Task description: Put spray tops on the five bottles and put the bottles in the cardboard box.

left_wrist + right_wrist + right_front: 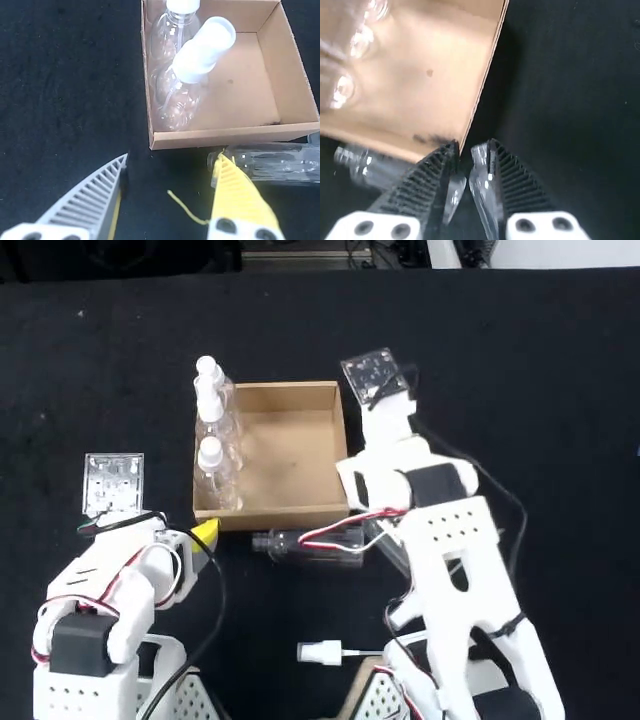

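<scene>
Mostly hidden under its own white arm in the high view, the right gripper sits low off the cardboard box front corner, black fingers near the clear base of the uncapped bottle that lies on the black table just before the box. The left gripper hovers spread wide near that bottle's neck. Three capped bottles stand along the box's left wall; a loose spray top lies between the arms' bases.
</scene>
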`<state>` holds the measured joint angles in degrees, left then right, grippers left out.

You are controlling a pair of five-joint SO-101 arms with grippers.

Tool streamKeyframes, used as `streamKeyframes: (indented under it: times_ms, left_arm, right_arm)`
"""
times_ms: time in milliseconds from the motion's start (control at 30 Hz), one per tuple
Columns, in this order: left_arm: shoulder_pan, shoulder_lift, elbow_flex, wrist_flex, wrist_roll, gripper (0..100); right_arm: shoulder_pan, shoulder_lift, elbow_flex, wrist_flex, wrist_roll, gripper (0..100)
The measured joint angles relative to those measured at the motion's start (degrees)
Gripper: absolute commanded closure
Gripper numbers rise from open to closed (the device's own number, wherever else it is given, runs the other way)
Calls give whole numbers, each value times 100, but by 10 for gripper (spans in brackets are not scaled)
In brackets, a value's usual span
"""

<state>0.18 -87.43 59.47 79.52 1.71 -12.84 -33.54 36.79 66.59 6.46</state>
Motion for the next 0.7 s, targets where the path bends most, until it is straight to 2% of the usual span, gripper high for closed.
streamKeyframes:
  times_ms: [100, 233, 367, 533, 600, 700]
  left_arm:
    - [-9, 0, 264, -237, -308, 758]
    - [-237, 26, 1046, -993, -396, 758]
    - [-387, 26, 1248, -1116, -387, 758]
    - [35, 26, 1213, -607, -607, 758]
    - [158, 26, 1213, -598, -712, 758]
    - [193, 26, 1213, -598, -782, 758]
  right_arm:
    - [0, 299, -299, 158, -176, 845]
    - [9, 1099, -958, 308, -237, 840]
    - [158, 1820, -2004, 1204, -193, 839]
    - [413, 2207, -2980, 2875, 1046, 835]
    - [607, 2338, -2980, 3112, 1521, 830]
    - [782, 2391, -2699, 3209, 2145, 752]
